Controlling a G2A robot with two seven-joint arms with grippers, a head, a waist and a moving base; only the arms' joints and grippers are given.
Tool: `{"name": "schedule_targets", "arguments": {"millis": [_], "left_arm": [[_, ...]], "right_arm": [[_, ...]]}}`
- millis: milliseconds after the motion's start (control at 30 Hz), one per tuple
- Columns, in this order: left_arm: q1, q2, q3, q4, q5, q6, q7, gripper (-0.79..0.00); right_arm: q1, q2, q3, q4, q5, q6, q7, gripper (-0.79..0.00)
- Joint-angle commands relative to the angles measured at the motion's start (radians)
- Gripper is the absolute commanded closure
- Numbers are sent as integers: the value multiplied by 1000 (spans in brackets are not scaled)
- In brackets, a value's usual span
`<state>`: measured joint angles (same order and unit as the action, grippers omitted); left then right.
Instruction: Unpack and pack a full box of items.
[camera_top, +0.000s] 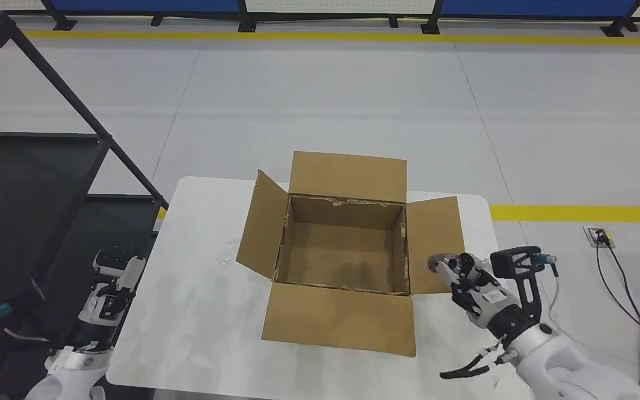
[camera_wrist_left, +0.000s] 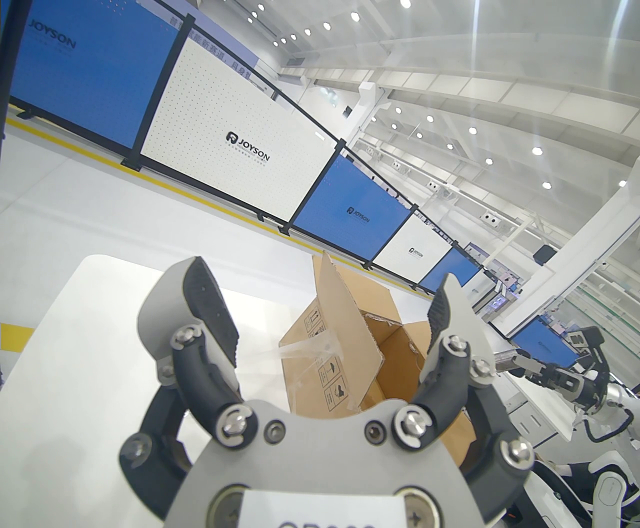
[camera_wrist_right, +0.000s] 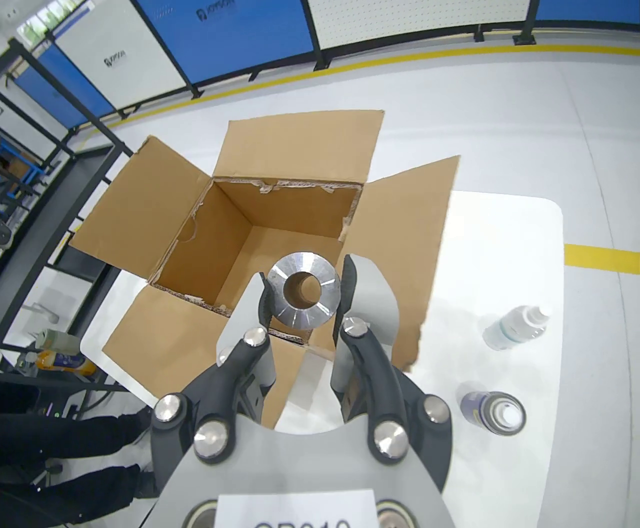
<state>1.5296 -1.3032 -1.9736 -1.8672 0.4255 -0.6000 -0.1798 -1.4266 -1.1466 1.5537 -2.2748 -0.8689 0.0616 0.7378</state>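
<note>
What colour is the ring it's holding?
Shiny silver metal ring, clearest in the right wrist view.

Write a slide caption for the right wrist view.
Right end effector grips a metal cylinder near the open cardboard box; a clear bottle and purple can rest on the table.

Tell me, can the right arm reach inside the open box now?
Probably yes: the right gripper, shut on a metal cylinder, hangs beside the box, whose mouth is open and uncovered.

Logo with a name on the white wall panel (camera_wrist_left: 247, 150), same on the blue panel (camera_wrist_left: 358, 212); handling symbols printed on the box (camera_wrist_left: 330, 377) side; cut-off characters on the left wrist sticker (camera_wrist_left: 325, 507) and right wrist sticker (camera_wrist_right: 297, 510)
</note>
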Motion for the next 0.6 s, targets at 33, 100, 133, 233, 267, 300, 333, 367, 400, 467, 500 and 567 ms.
{"name": "schedule_targets", "arguments": {"millis": [33,100,133,233,267,300,333,367,400,467,500,567], "left_arm": [[0,0,0,0,0,0,0,-785],[0,0,0,0,0,0,0,-785],[0,0,0,0,0,0,0,-785],[0,0,0,0,0,0,0,-785],[0,0,0,0,0,0,0,-785],[0,0,0,0,0,0,0,-785],[0,0,0,0,0,0,0,-785],[0,0,0,0,0,0,0,-785],[0,0,0,0,0,0,0,-785],[0,0,0,0,0,0,0,-785],[0,0,0,0,0,0,0,-785],[0,0,0,0,0,0,0,-785]], "right_arm": [[143,-7,-144,63,-56,28,71,0],[244,-16,-246,122,-98,55,114,0],[310,-25,-318,169,-114,72,136,0],[456,-52,-470,287,-140,118,166,0],[504,-62,-515,330,-158,142,170,0],[534,-70,-549,361,-171,157,173,0],[595,-89,-614,423,-160,172,184,0],[643,-103,-654,475,-159,190,187,0],[674,-113,-680,510,-167,207,183,0],[751,-146,-758,607,-142,236,177,0],[787,-162,-788,657,-131,252,168,0],[867,-202,-853,779,-97,276,154,0]]}}
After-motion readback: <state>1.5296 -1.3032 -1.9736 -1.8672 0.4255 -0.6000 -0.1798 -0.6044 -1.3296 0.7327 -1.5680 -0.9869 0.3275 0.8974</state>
